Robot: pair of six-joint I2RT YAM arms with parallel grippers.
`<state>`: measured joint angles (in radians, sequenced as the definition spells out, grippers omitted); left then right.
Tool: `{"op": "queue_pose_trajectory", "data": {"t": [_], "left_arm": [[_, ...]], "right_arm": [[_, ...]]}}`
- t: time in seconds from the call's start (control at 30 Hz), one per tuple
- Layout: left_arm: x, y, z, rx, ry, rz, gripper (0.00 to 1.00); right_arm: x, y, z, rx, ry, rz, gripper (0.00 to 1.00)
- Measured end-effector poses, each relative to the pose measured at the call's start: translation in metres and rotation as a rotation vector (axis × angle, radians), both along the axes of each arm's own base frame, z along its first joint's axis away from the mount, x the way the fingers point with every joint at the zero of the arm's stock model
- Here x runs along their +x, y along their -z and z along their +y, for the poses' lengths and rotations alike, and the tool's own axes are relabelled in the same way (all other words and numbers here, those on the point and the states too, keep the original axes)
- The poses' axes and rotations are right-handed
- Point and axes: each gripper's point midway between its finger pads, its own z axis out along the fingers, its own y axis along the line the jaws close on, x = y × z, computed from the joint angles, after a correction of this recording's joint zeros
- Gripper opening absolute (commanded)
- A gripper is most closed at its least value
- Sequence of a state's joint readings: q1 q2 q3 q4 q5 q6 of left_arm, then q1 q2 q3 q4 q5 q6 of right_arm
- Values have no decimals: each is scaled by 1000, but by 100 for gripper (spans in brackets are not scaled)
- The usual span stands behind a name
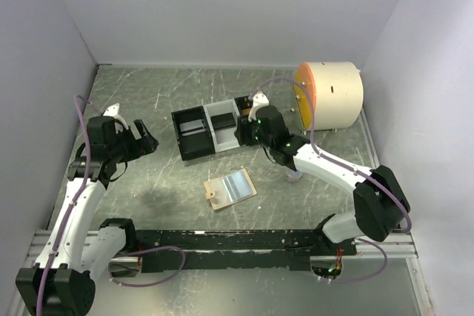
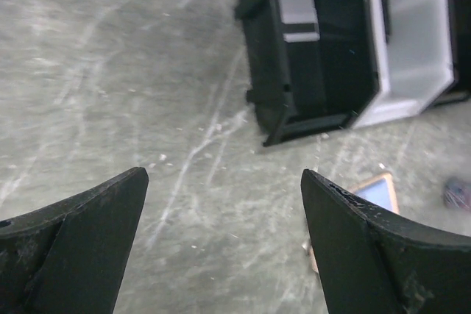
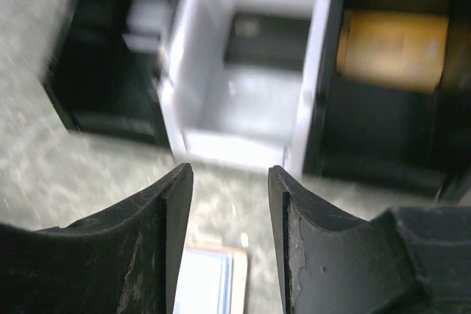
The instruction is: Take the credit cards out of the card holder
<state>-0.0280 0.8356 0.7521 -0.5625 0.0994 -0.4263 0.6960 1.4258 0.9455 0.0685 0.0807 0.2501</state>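
Observation:
The card holder (image 1: 230, 189) lies open on the table, pale blue faces up with a tan rim; it also shows in the left wrist view (image 2: 372, 190) and the right wrist view (image 3: 210, 281). A silver-grey card (image 1: 191, 124) lies in the tray's left black compartment, a black card (image 1: 224, 120) in the white middle one, and a gold card (image 3: 392, 49) in the right black one. My right gripper (image 1: 244, 137) is open and empty, above the tray's near wall. My left gripper (image 1: 148, 140) is open and empty, left of the tray.
The three-compartment black-and-white tray (image 1: 209, 144) stands mid-table behind the card holder. A cream drum with an orange face (image 1: 329, 94) stands at the back right. Grey walls close in the left, back and right sides.

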Motion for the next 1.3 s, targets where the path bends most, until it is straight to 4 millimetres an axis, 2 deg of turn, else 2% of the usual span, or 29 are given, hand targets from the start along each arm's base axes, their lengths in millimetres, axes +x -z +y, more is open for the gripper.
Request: {"op": "queue_pose_trajectory", "data": {"t": [0.1,0.13,0.2,0.3,0.43,0.53,0.6,0.77,0.97,1.13,1.3], "left_arm": [[-1,4,-19,-78,72,18,94],[-2,6,-26,-115,98,26,95],[-8,12,-41,-191,138,46,98],[-20,24,-61,-272,176,79,97],[-51,39,-106,-322,280,143,97],[-74,50,-137,-322,338,191,96],[-86,59,-150,-317,349,224,94],[-106,89,-168,-291,312,303,90],[-119,111,-193,-286,295,340,86],[-127,128,-207,-258,282,367,82],[-131,134,-216,-253,262,376,72]], "right_arm": [[-33,57,-21,-32,26,183,46],[-45,71,-27,-43,29,237,46],[-64,86,-35,-49,34,310,46],[-81,87,-39,-14,33,355,46],[-93,82,-37,44,27,395,42],[-102,90,-35,64,21,444,41],[-109,97,-35,72,17,481,40],[-126,117,-38,80,15,560,39],[-142,132,-40,91,2,624,38],[-149,137,-38,106,-13,655,37],[-148,136,-37,110,-17,652,37]]}}
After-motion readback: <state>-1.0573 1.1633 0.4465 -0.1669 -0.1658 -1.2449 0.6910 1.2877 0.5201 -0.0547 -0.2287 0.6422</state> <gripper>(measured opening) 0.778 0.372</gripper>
